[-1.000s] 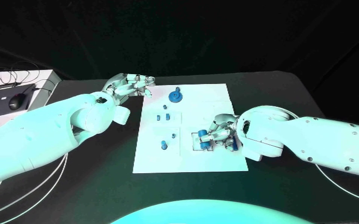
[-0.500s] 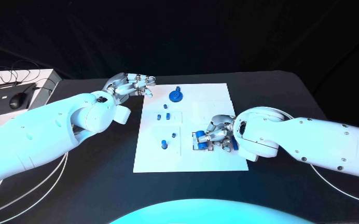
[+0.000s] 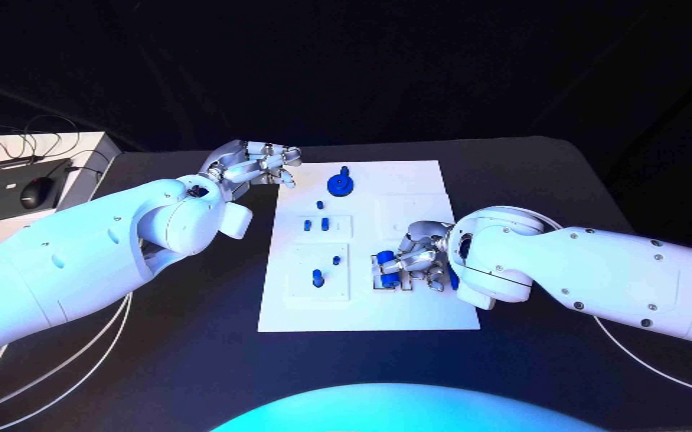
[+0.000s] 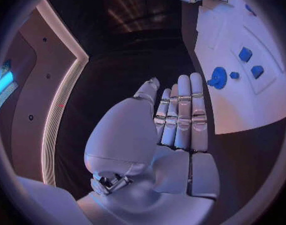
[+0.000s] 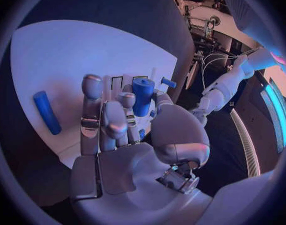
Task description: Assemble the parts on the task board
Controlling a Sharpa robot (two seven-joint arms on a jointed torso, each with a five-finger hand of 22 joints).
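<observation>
My right hand has its fingers closed around a blue peg, holding it on its side over the white board near its right edge. Another blue peg lies flat on the board beside it. My left hand holds nothing, fingers straight and together, over the tabletop off the board's far left corner, near the blue gear.

We are counting: one task board, one blue gear, two hands, one computer mouse.
</observation>
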